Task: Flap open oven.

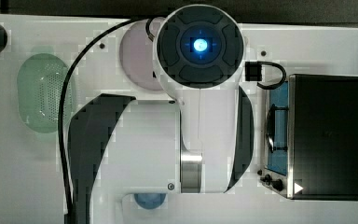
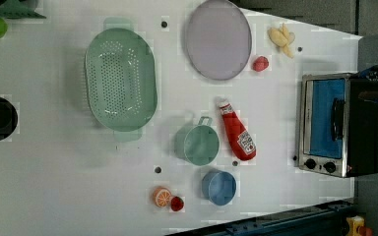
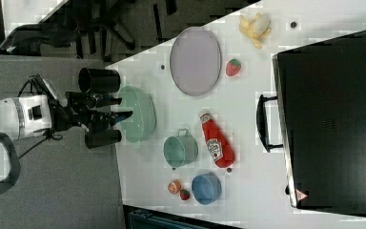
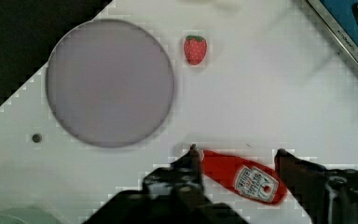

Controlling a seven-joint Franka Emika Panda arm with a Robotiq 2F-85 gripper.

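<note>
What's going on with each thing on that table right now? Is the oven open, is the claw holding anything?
oven: door shut, handle untouched.
gripper: jaws open, holding nothing, above the table.
ketchup bottle: lying on its side, cap on.
green pot: upright, empty.
blue bowl: upright, empty.
colander: upright, empty.
plate: flat, empty.
banana: partly peeled.

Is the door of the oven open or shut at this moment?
Shut. In the left view the oven has its blue glass door flat inside the silver frame, with the handle against it.
</note>
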